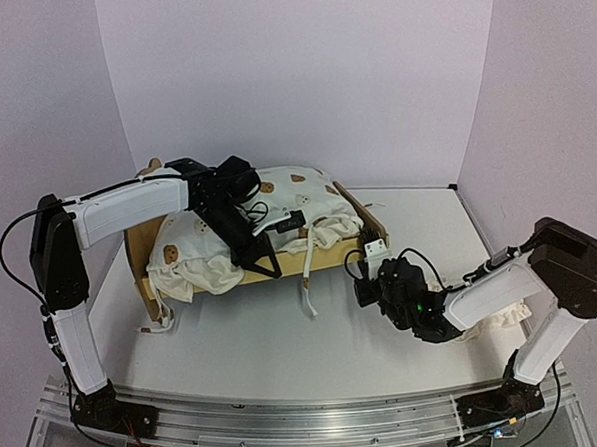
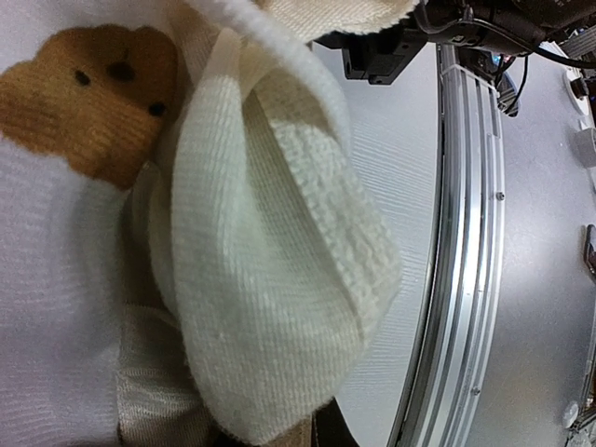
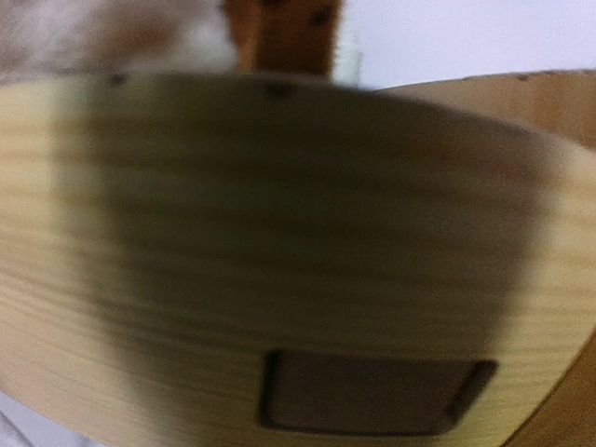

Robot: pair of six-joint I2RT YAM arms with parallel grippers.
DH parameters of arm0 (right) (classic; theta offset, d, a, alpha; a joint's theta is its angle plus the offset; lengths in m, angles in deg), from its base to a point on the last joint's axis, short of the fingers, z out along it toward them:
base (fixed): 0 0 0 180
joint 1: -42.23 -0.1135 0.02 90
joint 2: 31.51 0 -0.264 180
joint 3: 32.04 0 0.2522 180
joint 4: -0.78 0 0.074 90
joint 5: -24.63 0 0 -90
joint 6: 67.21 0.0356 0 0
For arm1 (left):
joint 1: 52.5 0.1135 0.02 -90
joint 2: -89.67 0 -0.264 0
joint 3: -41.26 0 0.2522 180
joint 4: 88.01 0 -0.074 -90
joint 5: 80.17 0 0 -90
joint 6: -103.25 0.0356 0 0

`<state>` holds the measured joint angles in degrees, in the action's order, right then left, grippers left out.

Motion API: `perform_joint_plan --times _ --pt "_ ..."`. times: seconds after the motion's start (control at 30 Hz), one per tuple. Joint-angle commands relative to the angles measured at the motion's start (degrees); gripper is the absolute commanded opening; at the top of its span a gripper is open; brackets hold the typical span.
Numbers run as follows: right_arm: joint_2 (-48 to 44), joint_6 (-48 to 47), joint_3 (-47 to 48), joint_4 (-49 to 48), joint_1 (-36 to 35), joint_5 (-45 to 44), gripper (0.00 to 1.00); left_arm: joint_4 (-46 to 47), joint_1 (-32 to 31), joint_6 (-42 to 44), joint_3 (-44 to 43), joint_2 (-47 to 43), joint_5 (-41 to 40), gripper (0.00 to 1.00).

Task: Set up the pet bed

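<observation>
The pet bed [image 1: 366,212], a light plywood frame, stands left of centre in the top view. A cream bear-print cushion [image 1: 297,194] is heaped over it and spills over the front rail. My left gripper [image 1: 263,263] reaches over the bed to that rail and is shut on a fold of the cushion [image 2: 270,279], which fills the left wrist view and hides the jaws. My right gripper [image 1: 363,270] is shut, close against the bed's right end. The right wrist view shows mostly blurred plywood [image 3: 279,233] with a dark rectangular slot [image 3: 372,396]; the fingers are hidden.
White ties [image 1: 307,293] hang from the cushion onto the table in front of the bed. A cream fabric piece [image 1: 504,323] lies under my right forearm. An aluminium rail [image 1: 309,418] runs along the near table edge. White walls close in the back and sides.
</observation>
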<state>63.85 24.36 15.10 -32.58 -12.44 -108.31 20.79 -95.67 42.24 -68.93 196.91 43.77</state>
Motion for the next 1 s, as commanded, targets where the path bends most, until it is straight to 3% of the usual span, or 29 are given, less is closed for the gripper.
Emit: perform_joint_plan --times 0.0,0.1,0.23,0.43,0.63,0.9,0.97 --pt "-5.79 2.73 0.61 11.04 -0.39 9.19 0.00 5.83 1.49 -5.45 -2.68 -3.35 4.46 0.00" --pt "-8.93 5.43 1.45 25.57 -2.57 17.24 0.00 8.50 3.87 -7.00 -1.88 -3.04 2.64 0.00" --pt "-12.66 11.37 -2.16 32.42 -6.16 26.71 0.00 11.62 7.62 -6.33 1.98 -2.92 2.12 0.00" --pt "-13.30 14.34 0.65 48.21 -9.78 34.94 0.00 13.46 8.89 1.11 8.85 -3.20 0.17 0.00" --pt "-15.29 14.16 1.04 53.45 -9.90 40.54 0.00 15.27 8.89 10.36 16.42 -4.01 -4.93 0.00" --pt "-10.80 10.51 10.35 61.84 -9.92 48.92 0.00 16.82 8.89 17.91 22.89 -3.06 -10.54 0.00" --pt "-10.43 10.22 12.63 62.11 -9.94 49.96 0.00 17.14 8.94 18.39 23.27 -3.14 -11.09 0.06"
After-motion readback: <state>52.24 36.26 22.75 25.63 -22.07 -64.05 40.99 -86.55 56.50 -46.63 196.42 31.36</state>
